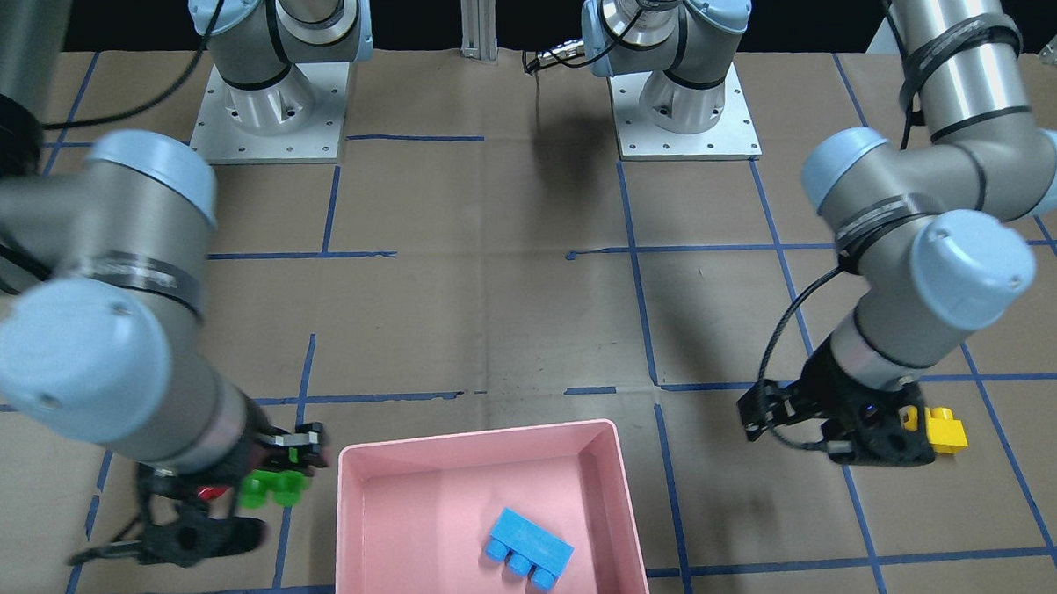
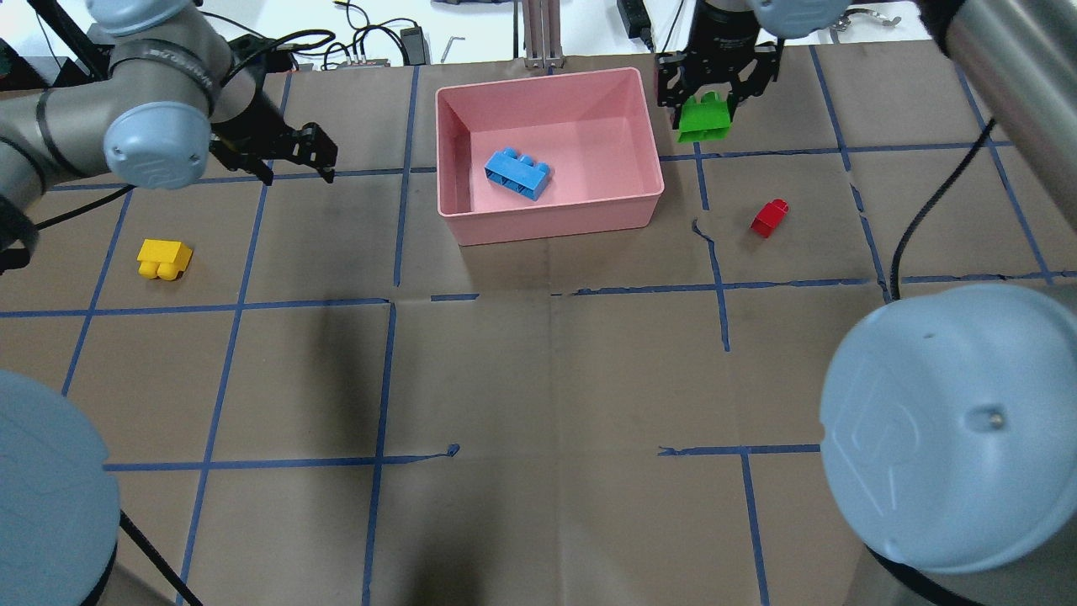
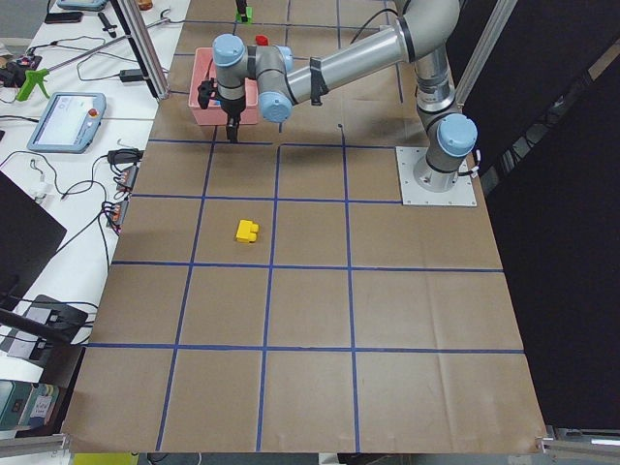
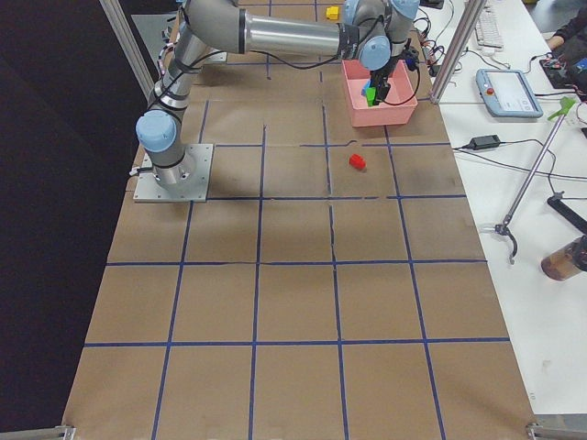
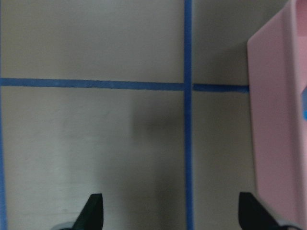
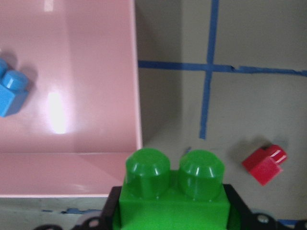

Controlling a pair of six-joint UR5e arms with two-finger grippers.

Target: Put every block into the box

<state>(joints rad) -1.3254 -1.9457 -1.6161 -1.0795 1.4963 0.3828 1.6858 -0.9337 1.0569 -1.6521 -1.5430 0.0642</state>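
Note:
The pink box stands at the far middle of the table, with the light blue block lying inside it. My right gripper is shut on the green block and holds it above the table just outside the box's right wall; the right wrist view shows the green block beside the box wall. The red block lies on the table right of the box. The yellow block lies at the left. My left gripper is open and empty, left of the box.
The table is brown paper with a grid of blue tape lines. The two arm bases stand at the robot's side. Cables and gear lie beyond the table's far edge.

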